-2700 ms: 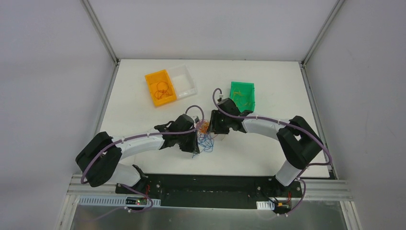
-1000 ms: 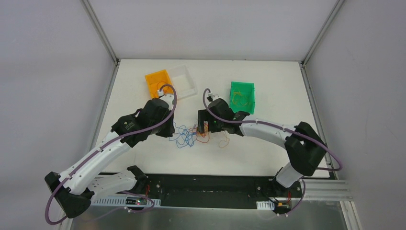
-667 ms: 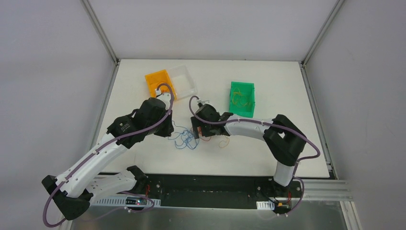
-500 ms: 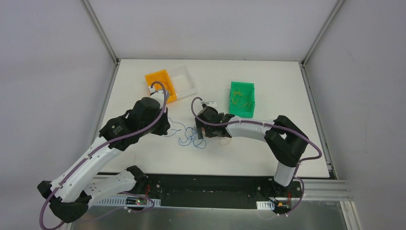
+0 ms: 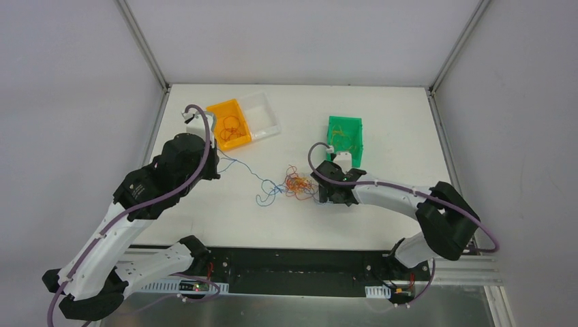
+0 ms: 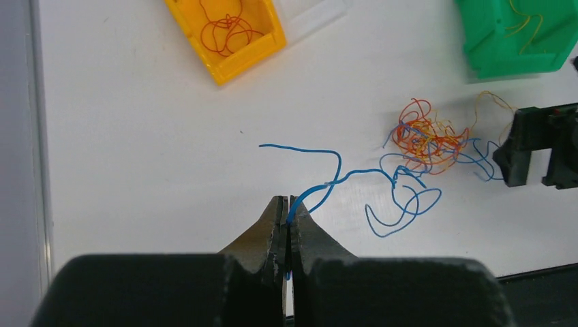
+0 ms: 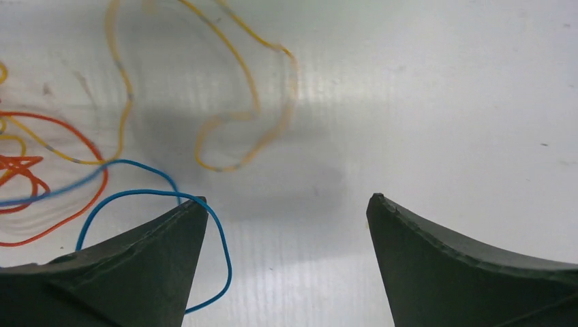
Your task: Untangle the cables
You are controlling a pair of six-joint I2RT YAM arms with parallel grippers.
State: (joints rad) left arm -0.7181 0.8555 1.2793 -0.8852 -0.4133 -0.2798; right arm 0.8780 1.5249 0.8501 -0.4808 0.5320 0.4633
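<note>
The cables lie as a tangle [image 5: 296, 182] of orange-red, yellow and blue strands at the table's middle; the tangle also shows in the left wrist view [image 6: 426, 136]. My left gripper [image 5: 215, 165] is shut on the end of a blue cable [image 6: 354, 174], which stretches from its tips [image 6: 287, 204] to the tangle. My right gripper [image 5: 326, 194] is open and empty, low over the table just right of the tangle. In its wrist view [image 7: 286, 204] a blue loop [image 7: 219, 231] crosses the left finger, and a yellow strand [image 7: 235, 48] lies ahead.
An orange bin [image 5: 230, 125] holding orange-red cables and a clear bin [image 5: 262, 114] stand at the back left. A green bin [image 5: 344, 136] with yellow cables stands at the back right, just behind the right wrist.
My left gripper has drawn back to the left with the blue cable, pulling it out of the tangle. My right gripper has moved to the tangle's right side and stands open.
</note>
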